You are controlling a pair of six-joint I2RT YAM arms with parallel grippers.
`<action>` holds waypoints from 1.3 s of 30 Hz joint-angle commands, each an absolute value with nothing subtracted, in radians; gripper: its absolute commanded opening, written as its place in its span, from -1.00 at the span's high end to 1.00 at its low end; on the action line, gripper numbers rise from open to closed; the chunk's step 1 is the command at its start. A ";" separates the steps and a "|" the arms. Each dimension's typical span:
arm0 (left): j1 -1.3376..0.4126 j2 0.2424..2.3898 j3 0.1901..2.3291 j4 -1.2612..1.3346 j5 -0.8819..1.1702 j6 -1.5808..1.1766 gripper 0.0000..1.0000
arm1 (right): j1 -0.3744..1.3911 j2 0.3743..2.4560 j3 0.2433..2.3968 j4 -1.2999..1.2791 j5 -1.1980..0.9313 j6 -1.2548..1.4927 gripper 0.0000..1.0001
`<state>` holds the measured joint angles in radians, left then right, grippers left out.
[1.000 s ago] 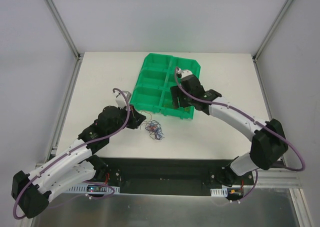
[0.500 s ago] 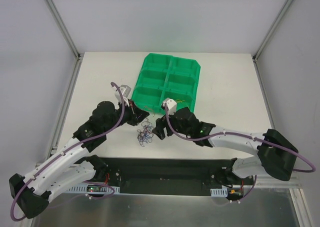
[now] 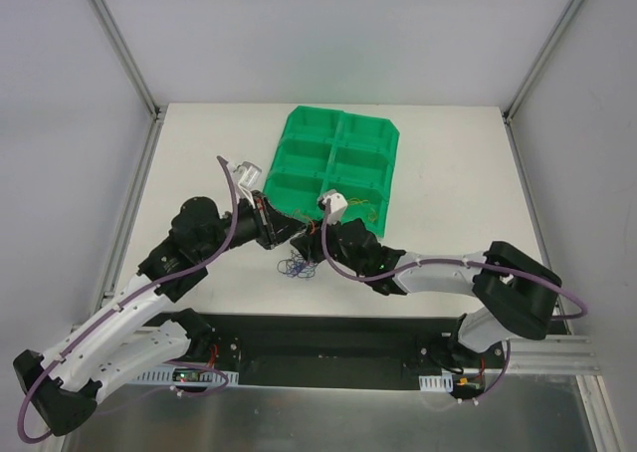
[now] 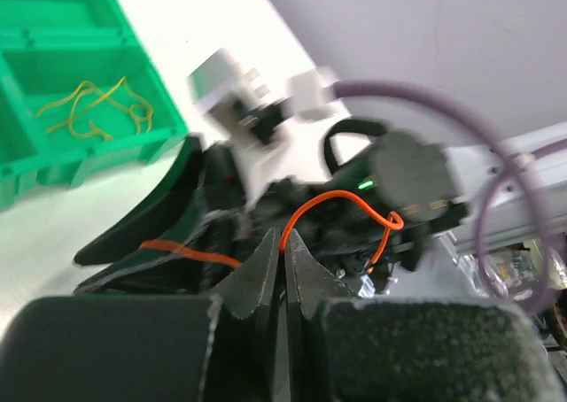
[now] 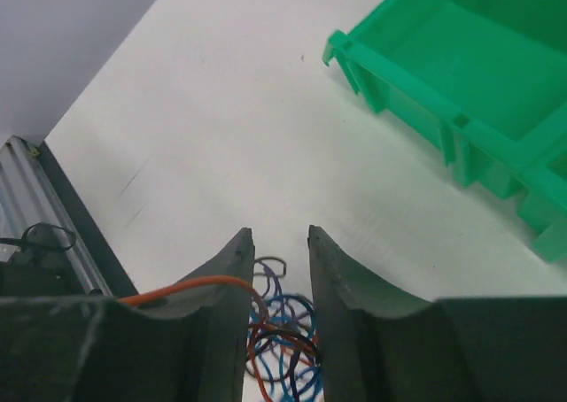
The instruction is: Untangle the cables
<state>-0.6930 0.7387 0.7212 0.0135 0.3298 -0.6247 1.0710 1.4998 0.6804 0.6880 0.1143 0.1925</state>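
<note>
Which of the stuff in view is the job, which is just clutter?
Job: tangled cables; orange cable pinched in left gripper; yellow cable in green bin; right gripper at the tangle.
Not the job: purple arm cables; table.

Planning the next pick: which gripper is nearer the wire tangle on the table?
Right. The right gripper hangs just above the tangle, loops showing between its fingers; the left gripper sits off to the side, pinching an orange wire.
</note>
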 commanded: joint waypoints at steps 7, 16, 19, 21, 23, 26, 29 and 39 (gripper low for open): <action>-0.695 0.707 1.054 0.029 0.263 -0.402 1.00 | 1.066 1.598 0.582 0.761 0.264 0.245 0.33; -0.695 0.730 1.313 -0.028 0.146 -0.249 1.00 | 0.994 1.658 0.535 0.753 0.242 0.305 0.37; -0.695 0.756 1.412 -0.037 0.118 -0.227 1.00 | 0.993 1.687 0.531 0.778 0.229 0.313 0.42; -0.695 0.778 1.474 -0.038 0.117 -0.210 1.00 | 0.994 1.707 0.519 0.804 0.216 0.325 0.42; -0.695 0.814 1.544 -0.057 0.109 -0.192 1.00 | 0.992 1.718 0.508 0.827 0.204 0.325 0.42; -0.695 0.863 1.650 -0.083 0.097 -0.152 1.00 | 0.992 1.723 0.502 0.833 0.202 0.327 0.37; -0.695 0.909 1.726 -0.109 0.077 -0.140 1.00 | 0.992 1.721 0.500 0.834 0.199 0.325 0.34; -0.695 0.868 1.484 -0.123 -0.035 -0.127 1.00 | 0.992 1.643 0.442 0.782 0.241 0.328 0.31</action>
<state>-0.6930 0.8780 1.5730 -0.1047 0.0612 -0.1627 0.9936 1.6829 0.4862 0.8257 0.2211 0.3145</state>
